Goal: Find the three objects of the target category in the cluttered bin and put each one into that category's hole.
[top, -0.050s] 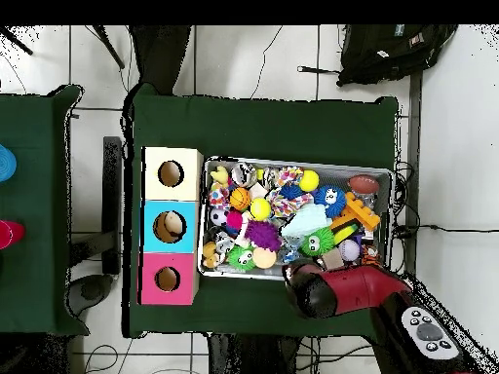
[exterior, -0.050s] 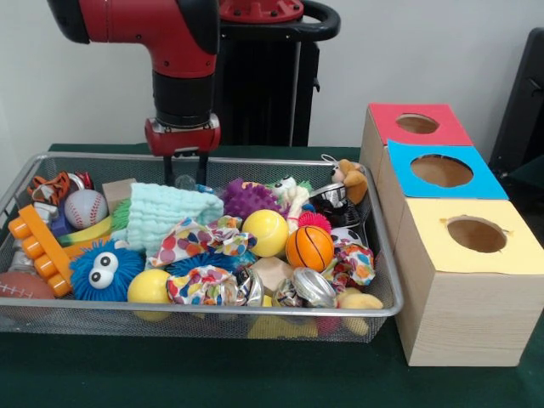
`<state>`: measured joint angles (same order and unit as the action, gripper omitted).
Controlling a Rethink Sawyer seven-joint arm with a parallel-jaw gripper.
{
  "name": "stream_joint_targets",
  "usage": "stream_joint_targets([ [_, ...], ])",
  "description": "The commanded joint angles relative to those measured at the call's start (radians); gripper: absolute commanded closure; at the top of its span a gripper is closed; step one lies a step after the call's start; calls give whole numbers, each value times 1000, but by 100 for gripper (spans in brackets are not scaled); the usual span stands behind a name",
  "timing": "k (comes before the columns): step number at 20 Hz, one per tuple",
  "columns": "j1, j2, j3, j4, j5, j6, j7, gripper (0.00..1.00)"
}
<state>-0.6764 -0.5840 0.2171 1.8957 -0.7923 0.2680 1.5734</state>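
Observation:
A wire mesh bin (exterior, -0.050s: 212,310) holds a heap of toys. Among them are a yellow ball (exterior, -0.050s: 265,232), an orange mini basketball (exterior, -0.050s: 309,247), a baseball (exterior, -0.050s: 85,207), a second yellow ball (exterior, -0.050s: 150,287), a purple spiky ball (exterior, -0.050s: 249,197) and a mint cloth (exterior, -0.050s: 170,212). My gripper (exterior, -0.050s: 188,168) hangs over the bin's far rim, just behind the mint cloth, open with nothing between its fingers. In the overhead view the arm (top, -0.050s: 341,287) covers the gripper at the bin's (top, -0.050s: 297,161) bottom edge.
Three wooden boxes stand beside the bin, with holes in a red top (exterior, -0.050s: 416,123), a blue top (exterior, -0.050s: 441,170) and a yellow top (exterior, -0.050s: 476,234). A blue fuzzy toy with eyes (exterior, -0.050s: 104,268), an orange block toy (exterior, -0.050s: 38,246) and a bear plush (exterior, -0.050s: 350,178) also lie in the bin.

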Motion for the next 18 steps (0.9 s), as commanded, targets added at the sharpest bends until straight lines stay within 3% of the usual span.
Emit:
stream_joint_targets([
  [1,-15,-27,146,35,45,87,-41,100],
  [7,-42,-17,176,34,17,43,-43,100],
  [8,-47,-15,181,31,10,36,-39,0],
  [14,-81,-1,217,27,-10,6,-47,0],
  [18,-47,-14,175,52,-29,-51,24,0],
])
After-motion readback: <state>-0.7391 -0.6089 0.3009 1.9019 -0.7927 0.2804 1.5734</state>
